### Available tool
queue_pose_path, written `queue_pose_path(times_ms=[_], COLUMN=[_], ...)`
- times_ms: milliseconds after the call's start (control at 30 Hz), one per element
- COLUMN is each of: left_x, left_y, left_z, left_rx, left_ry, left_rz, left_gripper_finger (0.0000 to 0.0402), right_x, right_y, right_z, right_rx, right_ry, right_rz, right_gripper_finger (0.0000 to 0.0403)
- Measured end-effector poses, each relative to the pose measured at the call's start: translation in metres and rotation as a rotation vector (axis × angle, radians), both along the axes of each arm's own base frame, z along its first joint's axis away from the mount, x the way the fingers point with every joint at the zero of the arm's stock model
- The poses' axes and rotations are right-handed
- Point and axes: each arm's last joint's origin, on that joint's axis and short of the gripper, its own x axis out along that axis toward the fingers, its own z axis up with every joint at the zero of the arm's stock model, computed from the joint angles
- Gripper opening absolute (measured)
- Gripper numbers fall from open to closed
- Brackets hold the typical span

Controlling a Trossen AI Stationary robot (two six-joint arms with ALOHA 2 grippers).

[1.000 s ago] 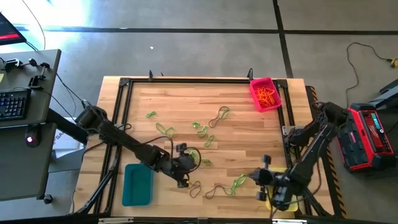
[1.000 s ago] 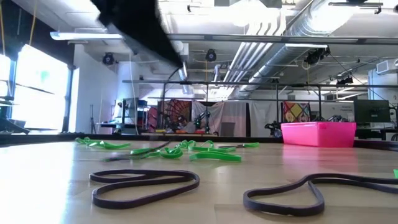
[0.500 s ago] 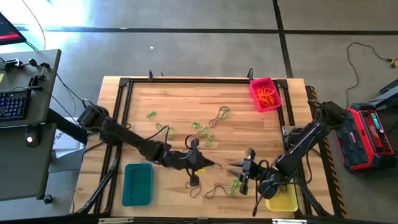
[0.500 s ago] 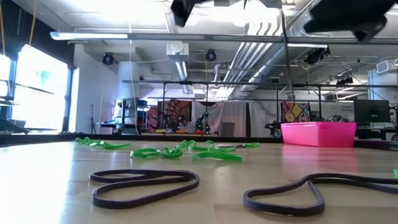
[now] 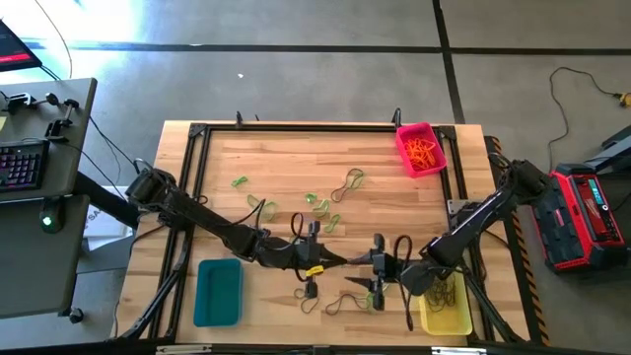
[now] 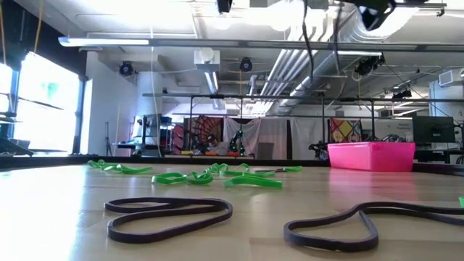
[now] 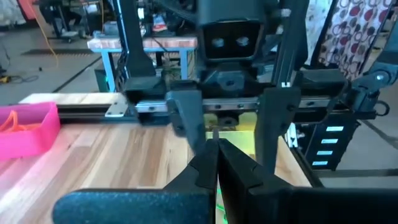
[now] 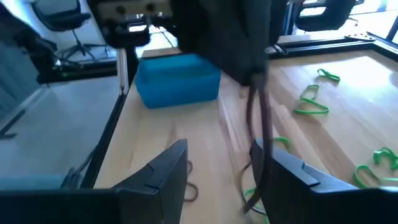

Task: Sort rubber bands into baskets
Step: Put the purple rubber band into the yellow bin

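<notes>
Left hand [image 5: 330, 260]: pinched shut on a dark rubber band [image 8: 260, 134] hanging above mid-desk.
Right hand [image 5: 376, 273]: jaws spread, empty, facing the left hand, the band dangling between them.
Teal basket [image 5: 218, 292]: on the left hand's side, well apart.

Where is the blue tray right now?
Seen from above, the blue tray sits at the table's near left corner, beside the left arm, with nothing visible inside it.
</notes>
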Motion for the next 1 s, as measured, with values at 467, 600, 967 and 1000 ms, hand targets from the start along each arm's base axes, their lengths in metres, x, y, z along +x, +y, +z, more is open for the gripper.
queue_pose_path(times_ms=[467, 600, 967, 1000], left_x=[0.003, 0.002, 0.001, 0.001], left_y=[-0.001, -0.002, -0.003, -0.003], left_z=[-0.002, -0.002, -0.002, -0.002], left_rx=[0.025, 0.057, 0.065, 0.066], left_ry=[-0.032, -0.033, -0.034, -0.034], left_rz=[0.014, 0.047, 0.046, 0.046], left_gripper_finger=[0.0005, 0.0029, 0.0117, 0.0122], right_x=[0.008, 0.003, -0.019, -0.024], right_y=[-0.01, -0.003, 0.03, 0.034], right_z=[0.002, 0.002, 0.038, 0.042], right_rx=[0.019, 0.026, 0.028, 0.02], right_ry=[-0.019, 0.002, 0.141, 0.169], right_rz=[-0.04, -0.021, -0.05, -0.044], right_gripper_finger=[0.0014, 0.0013, 0.0001, 0.0001])
